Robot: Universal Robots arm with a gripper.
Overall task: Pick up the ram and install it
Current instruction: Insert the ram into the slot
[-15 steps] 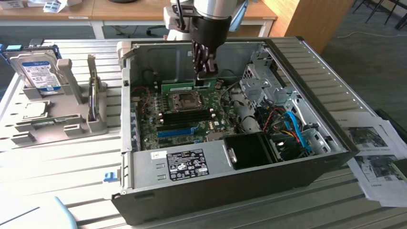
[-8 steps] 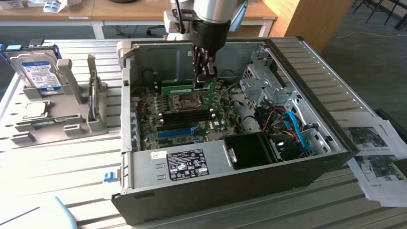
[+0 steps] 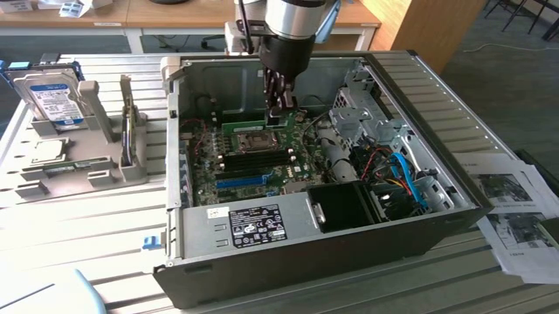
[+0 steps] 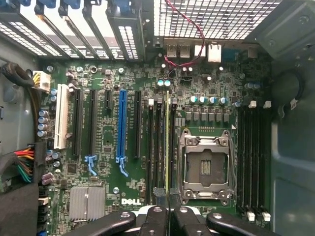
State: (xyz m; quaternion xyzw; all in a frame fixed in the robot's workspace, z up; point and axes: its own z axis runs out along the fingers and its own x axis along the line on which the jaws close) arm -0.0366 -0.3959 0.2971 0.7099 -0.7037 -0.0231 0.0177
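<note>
Exterior view. I see an open desktop computer case [image 3: 306, 268] lying on its side on the slatted tabletop [image 3: 88, 216], with the motherboard [image 3: 292, 171] facing up. The arm reaches down into the case. Its pincer [image 3: 279, 116] is closed to a narrow gap on the ram [image 3: 246, 125], a green stick held on edge that extends from the fingers toward the exterior view's left. The ram hangs just above the board, beside the empty CPU socket [image 3: 259, 139]. I cannot tell whether its lower edge touches a slot. Outside the case, on the exterior view's left, a grey fixture [image 3: 96, 171] carries a hard drive [image 3: 54, 98] standing upright and a square silver processor chip [image 3: 48, 150] lying flat. Printed sheets [image 3: 515, 203] lie on the exterior view's right.

Wrist view. I look straight down on the motherboard [image 4: 106, 142]. The pincer [image 4: 168, 194] grips the ram [image 4: 168, 142], which appears edge-on as a thin yellow-green line. It runs along the dark memory slots [image 4: 158, 142] between the long blue slot [image 4: 121, 123] and the CPU socket [image 4: 205, 164], just beside the socket. A second bank of memory slots [image 4: 253, 157] lies on the socket's far side, and a finned heatsink [image 4: 86, 202] sits near the DELL marking [image 4: 131, 201].
</note>
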